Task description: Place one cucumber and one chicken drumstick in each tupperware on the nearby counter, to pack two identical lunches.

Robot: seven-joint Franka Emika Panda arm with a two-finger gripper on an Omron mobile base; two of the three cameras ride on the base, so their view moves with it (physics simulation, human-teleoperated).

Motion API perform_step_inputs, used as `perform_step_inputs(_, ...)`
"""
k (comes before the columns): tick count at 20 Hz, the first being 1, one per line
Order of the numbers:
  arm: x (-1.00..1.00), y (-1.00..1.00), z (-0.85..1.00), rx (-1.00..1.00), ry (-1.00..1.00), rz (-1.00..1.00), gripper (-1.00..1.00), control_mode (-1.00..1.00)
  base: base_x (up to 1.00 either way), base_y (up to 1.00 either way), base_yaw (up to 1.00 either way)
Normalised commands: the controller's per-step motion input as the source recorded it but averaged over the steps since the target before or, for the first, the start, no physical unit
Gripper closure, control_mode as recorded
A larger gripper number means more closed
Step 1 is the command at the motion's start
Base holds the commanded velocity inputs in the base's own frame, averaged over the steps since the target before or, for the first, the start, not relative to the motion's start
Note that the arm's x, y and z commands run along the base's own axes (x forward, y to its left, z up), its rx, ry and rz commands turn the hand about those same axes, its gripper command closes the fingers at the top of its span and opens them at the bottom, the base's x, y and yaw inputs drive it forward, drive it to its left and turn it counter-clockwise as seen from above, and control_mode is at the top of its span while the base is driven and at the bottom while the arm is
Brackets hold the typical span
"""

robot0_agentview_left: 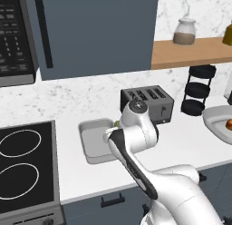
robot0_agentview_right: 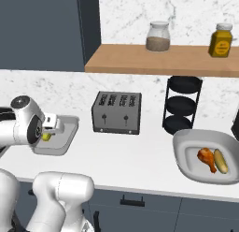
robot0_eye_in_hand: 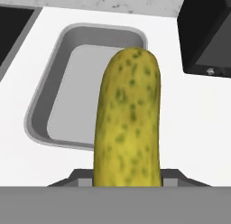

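With the gripper [robot0_eye_in_hand: 127, 180] closed on the cucumber [robot0_eye_in_hand: 127, 119], the cucumber should be centred over the tupperware [robot0_eye_in_hand: 45, 101] before release.

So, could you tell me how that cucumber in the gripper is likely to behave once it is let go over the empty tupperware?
The cucumber looks stiff: it juts out from the gripper without sagging. Its rounded shape suggests it may roll on landing, though the raised rim of the tupperware should probably contain it. The smooth skin could be somewhat slippery.
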Motion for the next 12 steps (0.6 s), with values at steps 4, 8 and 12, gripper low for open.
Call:
perform_step_inputs(4,0.82,0.12,-0.18,0.0,0.09,0.0,1.0,-1.0,0.0,0.0,0.0)
perform_step_inputs(8,0.8,0.09,-0.2,0.0,0.09,0.0,1.0,-1.0,0.0,0.0,0.0)
perform_step_inputs(12,0.74,0.27,-0.32,0.0,0.07,0.0,1.0,-1.0,0.0,0.0,0.0)
